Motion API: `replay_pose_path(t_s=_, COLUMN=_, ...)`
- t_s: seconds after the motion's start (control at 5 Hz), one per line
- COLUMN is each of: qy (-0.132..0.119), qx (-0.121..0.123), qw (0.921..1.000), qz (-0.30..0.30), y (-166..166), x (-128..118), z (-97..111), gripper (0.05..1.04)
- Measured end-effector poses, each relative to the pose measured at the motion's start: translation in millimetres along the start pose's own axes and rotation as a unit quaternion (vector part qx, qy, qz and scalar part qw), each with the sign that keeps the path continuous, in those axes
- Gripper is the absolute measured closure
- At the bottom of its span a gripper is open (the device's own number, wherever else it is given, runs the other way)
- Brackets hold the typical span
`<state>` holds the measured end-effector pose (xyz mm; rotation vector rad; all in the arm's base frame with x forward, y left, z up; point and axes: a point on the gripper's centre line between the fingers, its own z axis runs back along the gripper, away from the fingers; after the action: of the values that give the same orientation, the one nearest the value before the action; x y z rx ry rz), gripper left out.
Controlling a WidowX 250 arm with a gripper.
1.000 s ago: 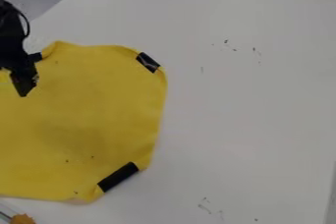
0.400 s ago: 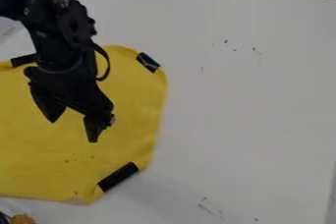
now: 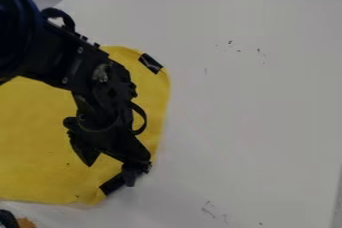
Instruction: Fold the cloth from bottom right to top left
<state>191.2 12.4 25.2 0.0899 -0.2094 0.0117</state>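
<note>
The yellow cloth [image 3: 37, 137] lies spread flat on the left part of the white table, running out of the view's left edge. Black strips mark its corners: one at the upper right [image 3: 150, 63] and another at the bottom right [image 3: 112, 185]. My gripper [image 3: 109, 174] hangs open over the bottom right part of the cloth. One finger is above the yellow fabric, while the other is at the bottom right strip and covers its upper end. Whether that finger touches the cloth I cannot tell. The arm hides the cloth's upper middle.
White tabletop [image 3: 247, 107] extends right of the cloth, with small dark marks on it. In the bottom left corner is an orange object [image 3: 26, 223] beside something black. Dark items stand beyond the table's top right edge.
From the upper left, my gripper has moved down and right across the cloth to its bottom right corner. The cloth lies as before. Something black has come in beside the orange object.
</note>
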Motion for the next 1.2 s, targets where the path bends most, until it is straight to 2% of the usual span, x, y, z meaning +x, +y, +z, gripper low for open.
replay_pose_path(t_s=0.2, qy=-0.017, qx=-0.014, qw=0.9997, qz=0.005, y=-8, x=3, z=-13, gripper=0.083)
replay_pose_path(t_s=0.4, qy=-0.019, qx=-0.016, qw=0.9997, qz=0.003, y=-8, x=3, z=-16, gripper=0.139)
replay_pose_path(t_s=0.8, qy=-0.023, qx=-0.022, qw=0.9995, qz=-0.007, y=-8, x=5, z=-20, gripper=0.727)
replay_pose_path(t_s=1.0, qy=-0.015, qx=-0.019, qw=0.9994, qz=-0.023, y=-7, x=8, z=-19, gripper=0.918)
replay_pose_path(t_s=1.2, qy=-0.001, qx=-0.005, qw=0.9973, qz=-0.073, y=8, x=33, z=-6, gripper=1.007)
